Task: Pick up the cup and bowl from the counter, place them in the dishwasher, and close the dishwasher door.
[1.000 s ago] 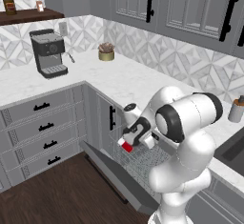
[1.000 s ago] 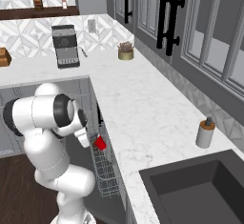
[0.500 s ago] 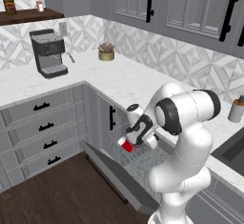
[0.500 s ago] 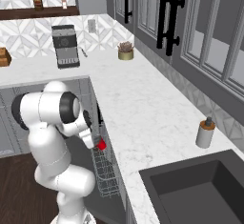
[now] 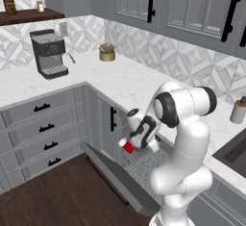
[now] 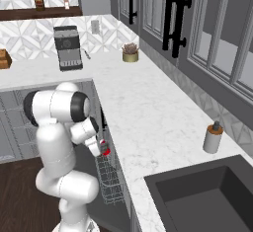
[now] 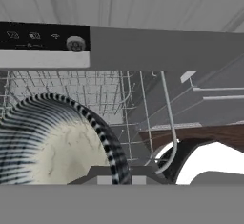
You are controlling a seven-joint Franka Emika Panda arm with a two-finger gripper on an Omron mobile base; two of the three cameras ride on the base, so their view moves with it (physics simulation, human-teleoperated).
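**Striped bowl held over the open dishwasher rack**

The small red tapered plastic cup [image 5: 128,147] sits low in front of the white marble-look worktop [image 5: 129,83] in the grey wire rack [image 5: 144,165] of the built-in dark grey dishwasher [image 6: 111,176]. The flat dark grey dishwasher door [image 5: 117,181] hangs dropped open towards the dark wooden floor [image 5: 57,198].

In the hand view, the black control strip [image 7: 45,38] carries small white marks, too small to read. Below it, a round striped form [image 7: 57,139] at lower left is the held bowl. The cup is partly hidden by the pincer in both base views.

On the worktop stand a black coffee machine [image 5: 48,53], without legible branding, a small olive-tan pot with a plant [image 5: 107,52] and a grey soap dispenser bottle [image 6: 213,138].
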